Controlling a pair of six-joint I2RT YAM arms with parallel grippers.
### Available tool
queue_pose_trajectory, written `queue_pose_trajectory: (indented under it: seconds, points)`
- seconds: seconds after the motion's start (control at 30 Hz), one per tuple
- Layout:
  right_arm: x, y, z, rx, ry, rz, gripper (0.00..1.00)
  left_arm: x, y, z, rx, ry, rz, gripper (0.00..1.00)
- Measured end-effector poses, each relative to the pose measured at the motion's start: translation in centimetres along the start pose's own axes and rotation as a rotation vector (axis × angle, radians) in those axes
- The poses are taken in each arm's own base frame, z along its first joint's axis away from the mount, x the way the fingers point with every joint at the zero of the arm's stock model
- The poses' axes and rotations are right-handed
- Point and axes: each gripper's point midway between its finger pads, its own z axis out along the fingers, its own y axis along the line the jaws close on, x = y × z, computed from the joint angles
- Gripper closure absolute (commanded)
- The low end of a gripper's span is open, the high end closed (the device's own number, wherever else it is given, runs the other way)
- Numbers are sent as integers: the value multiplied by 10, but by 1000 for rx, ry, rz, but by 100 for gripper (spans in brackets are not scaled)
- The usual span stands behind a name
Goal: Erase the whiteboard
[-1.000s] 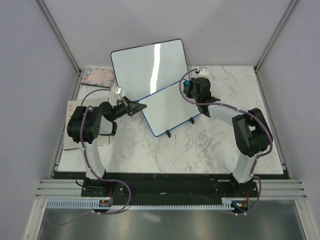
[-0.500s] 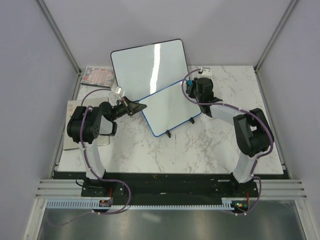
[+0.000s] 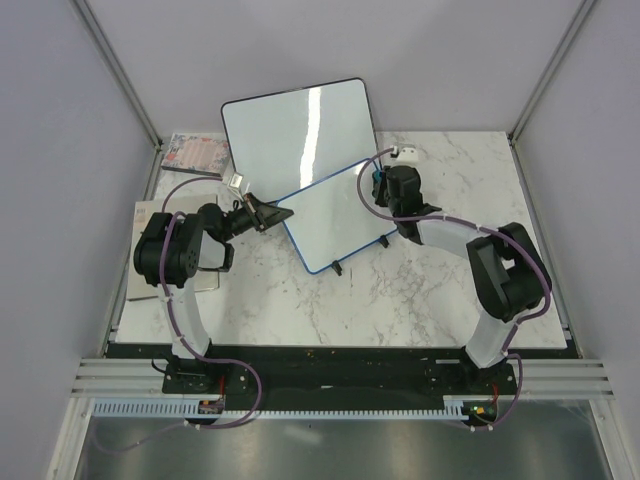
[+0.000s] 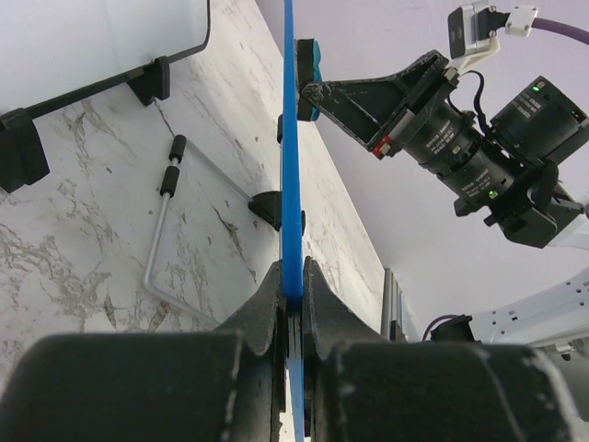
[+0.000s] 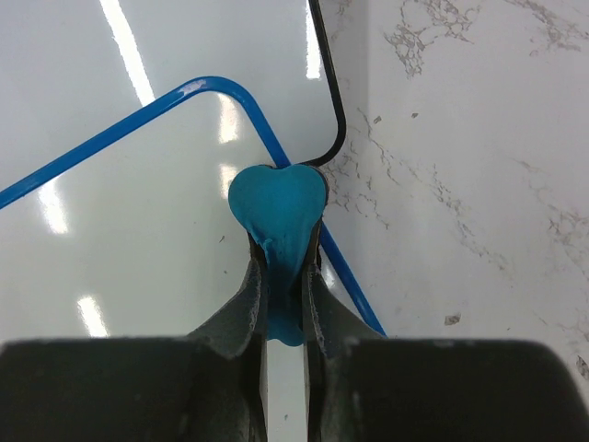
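blue-framed whiteboard [image 3: 335,215] seen at the middle of the table [image 3: 400,290], its 9 o'clock edge clamped by the left jaws, a teal eraser [image 5: 276,204] pinched in the right jaws and held against its 1 o'clock corner

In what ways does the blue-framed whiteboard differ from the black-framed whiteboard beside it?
The blue-framed whiteboard looks smaller than the black-framed whiteboard. The left gripper clamps the blue one's edge; no gripper holds the black one. Both surfaces look white and blank.
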Motion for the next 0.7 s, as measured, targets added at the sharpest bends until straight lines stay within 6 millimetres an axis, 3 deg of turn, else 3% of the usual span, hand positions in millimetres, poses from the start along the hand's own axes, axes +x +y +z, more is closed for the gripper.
queue_pose_trajectory:
  seconds: [0.4, 0.7]
  points:
    - [19, 65, -21, -74, 9, -106, 100, 0, 1, -1, -4, 0, -4, 98]
    - [37, 140, -41, -221, 32, -182, 100, 0, 5, -2, -18, -2, -19, 98]
